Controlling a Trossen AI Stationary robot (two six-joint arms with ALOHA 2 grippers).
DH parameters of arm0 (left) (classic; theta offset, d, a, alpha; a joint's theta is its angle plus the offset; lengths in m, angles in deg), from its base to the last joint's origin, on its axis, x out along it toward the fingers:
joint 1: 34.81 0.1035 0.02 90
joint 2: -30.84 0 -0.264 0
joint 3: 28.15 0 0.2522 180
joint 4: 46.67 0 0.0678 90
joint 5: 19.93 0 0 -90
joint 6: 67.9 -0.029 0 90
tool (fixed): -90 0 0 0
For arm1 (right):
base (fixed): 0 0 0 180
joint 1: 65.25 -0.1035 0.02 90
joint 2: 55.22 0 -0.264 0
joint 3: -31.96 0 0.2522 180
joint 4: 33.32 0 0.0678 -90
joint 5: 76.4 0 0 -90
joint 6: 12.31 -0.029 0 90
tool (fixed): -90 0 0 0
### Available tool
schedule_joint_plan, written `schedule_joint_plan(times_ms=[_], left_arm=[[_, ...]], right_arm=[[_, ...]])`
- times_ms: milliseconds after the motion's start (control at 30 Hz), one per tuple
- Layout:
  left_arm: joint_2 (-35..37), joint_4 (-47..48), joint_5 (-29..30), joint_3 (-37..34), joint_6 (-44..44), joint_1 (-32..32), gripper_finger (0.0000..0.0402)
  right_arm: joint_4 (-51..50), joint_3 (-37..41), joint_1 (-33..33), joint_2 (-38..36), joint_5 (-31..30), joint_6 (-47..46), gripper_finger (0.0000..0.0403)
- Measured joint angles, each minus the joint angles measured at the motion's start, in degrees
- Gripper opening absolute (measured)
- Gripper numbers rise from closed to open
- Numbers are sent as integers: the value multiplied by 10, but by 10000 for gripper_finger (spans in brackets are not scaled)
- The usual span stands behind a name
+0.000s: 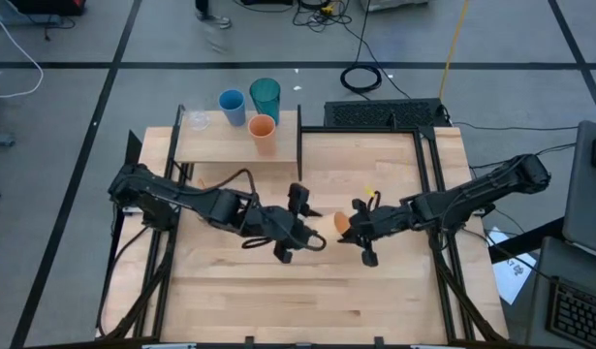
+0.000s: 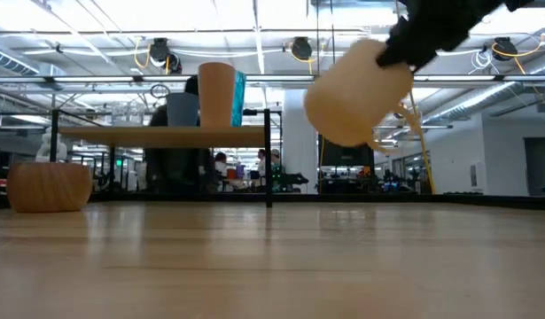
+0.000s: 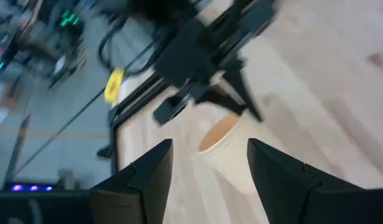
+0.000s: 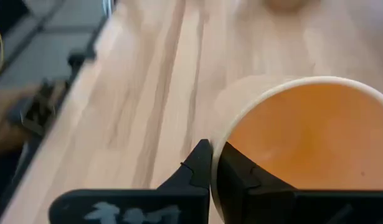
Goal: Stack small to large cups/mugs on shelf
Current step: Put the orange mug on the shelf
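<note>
The peach-orange mug (image 1: 342,222), cream outside and orange inside, hangs above the table's middle with my right gripper (image 4: 217,163) shut on it. My left gripper (image 3: 210,180) stands open just left of it; in the left wrist view the mug (image 3: 222,149) shows between its fingers, and I cannot tell whether they touch it. On the shelf (image 1: 220,147) at the far left stand a blue cup (image 1: 232,105), a teal tumbler (image 1: 266,97) and an orange cup (image 1: 263,128). A tan mug (image 2: 49,186) rests on the tabletop at the left of the low view. My right gripper pinches the mug's rim (image 4: 223,144), one finger (image 4: 244,173) inside the mouth and one (image 4: 197,163) outside the wall. It comes from the table's right, slanting down. The mug (image 2: 356,89) hangs clear of the table, tilted, its mouth toward the gripper.
Thin black uprights (image 2: 268,155) frame the shelf's edges. A small clear cup (image 1: 196,120) stands at the shelf's left end. Black rails (image 1: 425,174) run along the table's right side, and a keyboard (image 1: 385,114) lies beyond the far edge. Bare wood (image 1: 307,301) spreads toward the near edge.
</note>
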Motion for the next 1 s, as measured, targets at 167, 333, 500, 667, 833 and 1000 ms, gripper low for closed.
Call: schedule_joint_plan(times_ms=[167, 333, 500, 667, 833, 1000], left_arm=[[-39, 5, -45, 0, -31, 13, 209], [-81, -29, -87, 0, -57, 26, 209], [-112, -55, -109, -1, -63, 44, 209], [-128, -75, -152, 0, -67, 57, 210], [-131, -88, -213, 0, -65, 76, 220], [-145, -88, -283, -1, -66, 98, 246]], right_arm=[[-66, 0, -3, 4, 11, 52, 2], [-112, -16, -4, 4, 54, 128, 2], [-148, -34, -4, 4, 55, 202, 2], [-166, -36, -4, 5, 55, 262, 2], [-173, -36, -4, 21, 53, 314, 2], [-178, -36, -3, 47, 39, 361, 2]])
